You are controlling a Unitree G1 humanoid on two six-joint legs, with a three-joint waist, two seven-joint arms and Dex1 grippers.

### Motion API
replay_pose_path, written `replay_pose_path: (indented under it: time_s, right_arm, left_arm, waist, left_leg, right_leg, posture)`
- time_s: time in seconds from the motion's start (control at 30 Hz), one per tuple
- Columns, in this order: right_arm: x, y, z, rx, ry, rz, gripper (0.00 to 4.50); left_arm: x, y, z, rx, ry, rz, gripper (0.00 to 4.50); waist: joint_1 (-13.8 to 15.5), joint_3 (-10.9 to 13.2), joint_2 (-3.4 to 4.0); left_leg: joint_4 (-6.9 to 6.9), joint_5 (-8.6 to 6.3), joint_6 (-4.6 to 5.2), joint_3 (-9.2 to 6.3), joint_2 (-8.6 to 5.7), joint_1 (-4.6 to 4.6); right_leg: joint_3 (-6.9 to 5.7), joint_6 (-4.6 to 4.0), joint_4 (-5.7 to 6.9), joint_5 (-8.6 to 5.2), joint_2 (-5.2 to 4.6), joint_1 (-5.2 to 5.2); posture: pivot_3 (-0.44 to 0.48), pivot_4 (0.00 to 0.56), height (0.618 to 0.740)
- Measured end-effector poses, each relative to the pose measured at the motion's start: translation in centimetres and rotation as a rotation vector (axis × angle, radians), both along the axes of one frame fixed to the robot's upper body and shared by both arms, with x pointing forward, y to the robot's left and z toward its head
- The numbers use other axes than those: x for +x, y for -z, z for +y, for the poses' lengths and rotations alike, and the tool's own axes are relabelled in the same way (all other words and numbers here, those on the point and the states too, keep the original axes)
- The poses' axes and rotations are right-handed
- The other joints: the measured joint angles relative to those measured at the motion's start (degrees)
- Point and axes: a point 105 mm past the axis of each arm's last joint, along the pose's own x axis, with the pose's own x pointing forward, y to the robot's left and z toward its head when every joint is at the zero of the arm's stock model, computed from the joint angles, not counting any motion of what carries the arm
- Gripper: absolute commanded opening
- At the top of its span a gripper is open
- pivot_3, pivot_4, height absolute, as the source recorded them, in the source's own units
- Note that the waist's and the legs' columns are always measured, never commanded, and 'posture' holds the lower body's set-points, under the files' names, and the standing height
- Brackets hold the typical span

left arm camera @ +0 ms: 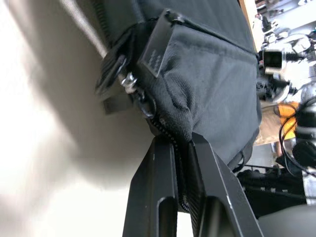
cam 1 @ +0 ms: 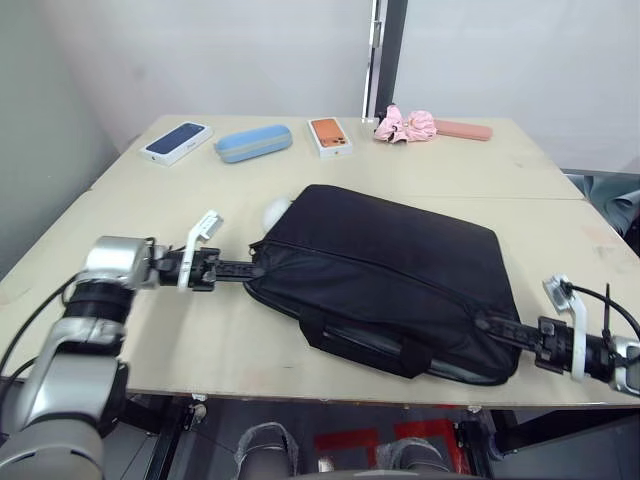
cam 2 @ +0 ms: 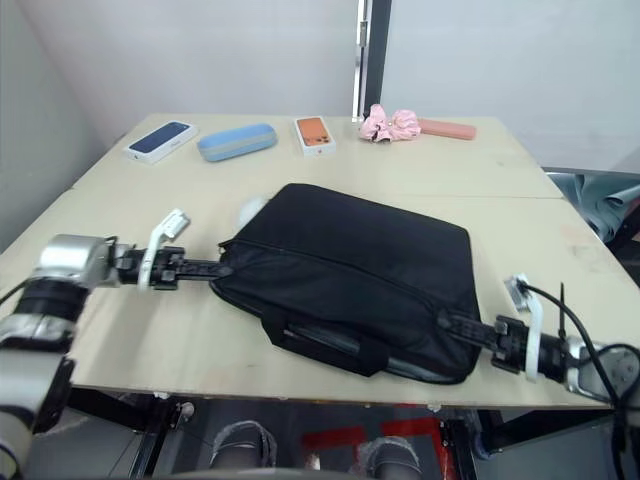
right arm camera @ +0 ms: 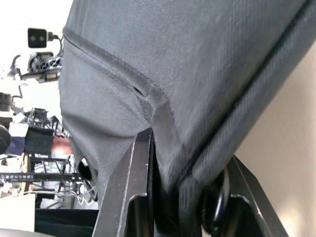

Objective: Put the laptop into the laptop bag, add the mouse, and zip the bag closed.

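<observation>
Near the counter's (cam 1: 130,330) front edge, the left pincer (cam 1: 256,268) pinches the laptop bag's (cam 1: 390,270) corner; the right pincer (cam 1: 490,325) clamps the opposite corner.

Head pair looks down from above; wrist cameras sit right against the bag.

Both eye views face forward and down over the table (cam 1: 180,330), sharing the whole laptop bag (cam 1: 390,275). Each wrist view looks along its fingers, very near one bag corner (left arm camera: 197,94); the left one also catches the far-off right gripper (left arm camera: 269,74).
</observation>
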Motion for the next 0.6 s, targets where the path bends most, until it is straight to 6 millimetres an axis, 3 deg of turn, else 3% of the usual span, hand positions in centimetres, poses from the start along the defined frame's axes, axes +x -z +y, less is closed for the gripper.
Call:
replay_pose_path:
  time_s: [0.23, 0.6]
  right_arm:
    - [2.4, -3.0, 1.8, -0.101, -0.093, -0.132, 0.79]
    - [4.8, -0.1, 2.5, -0.288, -0.216, -0.088, 0.79]
  left_arm:
    - [-2.6, -0.5, 1.8, 0.039, -0.091, -0.003, 0.00]
    - [-4.2, 1.5, 1.8, 0.091, -0.145, 0.040, 0.00]
  waist:
    - [0.72, 0.01, 0.00]
    - [0.51, 0.03, -0.04]
  left_leg:
    - [-0.11, 0.00, 0.00, 0.01, -0.01, -0.01]
    - [-0.09, 0.04, 0.06, 0.00, 0.00, -0.06]
  right_leg:
    - [-0.06, -0.08, -0.08, -0.05, -0.01, 0.01]
    - [-0.09, -0.09, -0.09, -0.05, 0.01, 0.01]
  posture:
    - [0.000, 0.150, 0.740]
    - [0.000, 0.150, 0.740]
